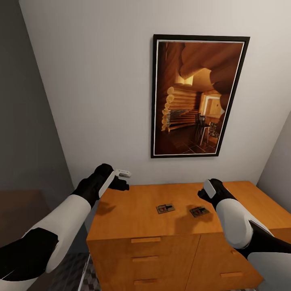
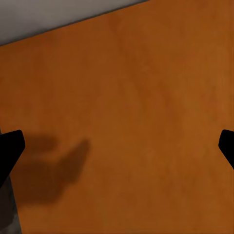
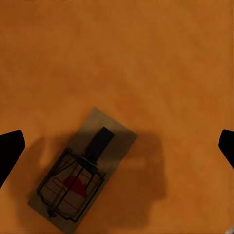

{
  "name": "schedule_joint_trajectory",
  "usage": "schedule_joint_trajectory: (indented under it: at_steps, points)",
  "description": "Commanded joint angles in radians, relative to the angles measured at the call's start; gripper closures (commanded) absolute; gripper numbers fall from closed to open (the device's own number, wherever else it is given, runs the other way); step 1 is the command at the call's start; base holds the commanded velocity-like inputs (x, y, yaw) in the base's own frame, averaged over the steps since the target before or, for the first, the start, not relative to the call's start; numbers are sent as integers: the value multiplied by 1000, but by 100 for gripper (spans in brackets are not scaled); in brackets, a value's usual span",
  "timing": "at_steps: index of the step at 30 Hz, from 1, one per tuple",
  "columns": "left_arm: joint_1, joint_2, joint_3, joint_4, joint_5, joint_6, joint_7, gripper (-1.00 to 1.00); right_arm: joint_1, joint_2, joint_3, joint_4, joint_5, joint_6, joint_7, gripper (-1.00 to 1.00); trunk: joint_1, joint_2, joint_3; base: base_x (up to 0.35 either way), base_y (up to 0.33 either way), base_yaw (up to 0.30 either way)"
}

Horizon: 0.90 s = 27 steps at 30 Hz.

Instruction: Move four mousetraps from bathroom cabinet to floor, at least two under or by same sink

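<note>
Two mousetraps (image 1: 165, 208) (image 1: 199, 211) lie flat on the top of the orange-brown cabinet (image 1: 133, 214), side by side near its middle. My right gripper (image 1: 203, 194) hovers just above the right-hand one. In the right wrist view this gripper (image 3: 117, 146) is open, fingertips wide apart, with that mousetrap (image 3: 80, 170) below on the cabinet top (image 3: 146, 58), its red mark and wire frame plain. My left gripper (image 1: 123, 180) hangs over the cabinet's back left corner. It is open (image 2: 117, 146) over bare wood (image 2: 126, 97), holding nothing.
A large framed picture (image 1: 198, 95) of a log interior hangs on the white wall behind the cabinet. Drawer fronts with bar handles (image 1: 145, 240) face me. A grey wall (image 1: 24, 121) closes in at the left, and patterned floor tiles (image 1: 72, 275) show at the cabinet's lower left.
</note>
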<state>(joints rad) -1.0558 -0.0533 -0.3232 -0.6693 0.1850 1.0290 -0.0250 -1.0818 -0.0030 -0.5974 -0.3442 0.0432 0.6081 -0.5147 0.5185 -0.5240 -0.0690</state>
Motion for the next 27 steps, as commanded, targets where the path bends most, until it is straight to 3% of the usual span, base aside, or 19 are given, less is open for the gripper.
schedule_joint_trajectory:
  at_steps: [1,27]
  points:
    - [-1,1,-2,0,-1,3,-3,-100,-1,0,-4,0,4,6,-1,-100,1,-2,-2,0,0,0]
    - [-1,-1,-2,0,1,4,-1,-100,-1,10,-4,67,4,-20,7,-100,1,-2,-2,0,0,0]
